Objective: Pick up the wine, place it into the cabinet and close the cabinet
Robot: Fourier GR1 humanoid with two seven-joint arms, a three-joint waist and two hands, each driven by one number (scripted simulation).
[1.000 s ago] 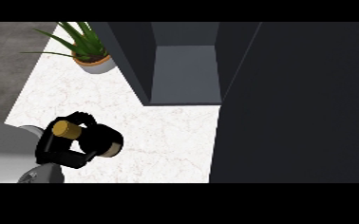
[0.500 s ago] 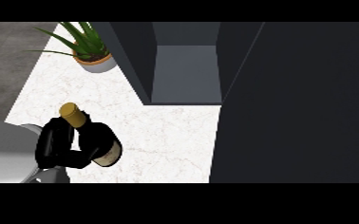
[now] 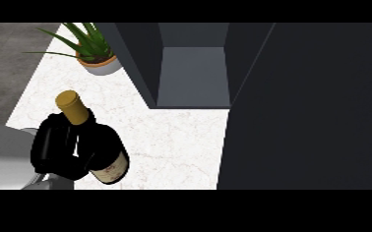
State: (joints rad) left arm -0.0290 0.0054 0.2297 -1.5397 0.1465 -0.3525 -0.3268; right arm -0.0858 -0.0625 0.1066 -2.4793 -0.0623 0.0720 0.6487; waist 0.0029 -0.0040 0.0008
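One hand, the left hand [image 3: 62, 147], appears at the lower left on its grey forearm [image 3: 15, 159], fingers curled round the wine bottle [image 3: 109, 162]. The bottle is tilted, its gold cap [image 3: 68, 100] pointing away from the robot and its label end nearest the view's lower edge, over the white marbled table [image 3: 174, 137]. Beyond stands the dark cabinet [image 3: 193, 73], its compartment open, with its door [image 3: 305, 108] at the right. A potted plant [image 3: 91, 49] sits farthest, just left of the cabinet.
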